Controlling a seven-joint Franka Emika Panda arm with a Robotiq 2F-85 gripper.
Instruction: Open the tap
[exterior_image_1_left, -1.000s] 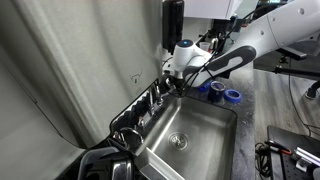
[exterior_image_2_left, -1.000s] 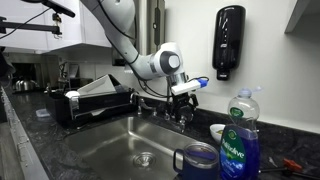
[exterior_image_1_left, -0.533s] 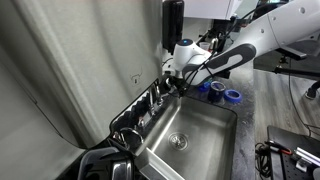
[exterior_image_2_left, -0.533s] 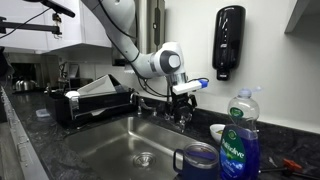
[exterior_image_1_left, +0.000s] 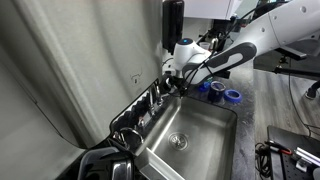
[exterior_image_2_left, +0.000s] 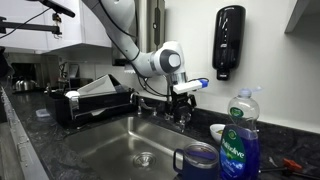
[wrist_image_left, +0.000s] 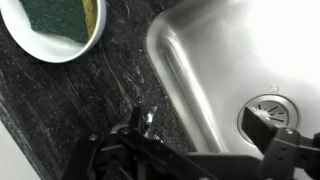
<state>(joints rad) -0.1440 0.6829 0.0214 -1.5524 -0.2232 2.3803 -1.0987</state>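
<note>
My gripper (exterior_image_2_left: 180, 105) hangs over the back rim of the sink (exterior_image_2_left: 100, 148), jaws spread wide. The small chrome tap (exterior_image_2_left: 178, 119) stands directly beneath it on the dark counter (wrist_image_left: 90, 95) at the basin's edge. In the wrist view the tap glints between my fingers (wrist_image_left: 265, 125); whether they touch it I cannot tell. A white dish (wrist_image_left: 45, 56) with a sponge (wrist_image_left: 55, 18) sits near, and a soap bottle (exterior_image_2_left: 238, 140) stands well apart.

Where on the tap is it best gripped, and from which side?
Probably the stubby handle of the tap, taken from straight above. It stands upright and narrow on the counter beside the sink, so open fingers can straddle it; the gripper hangs over it.
</note>
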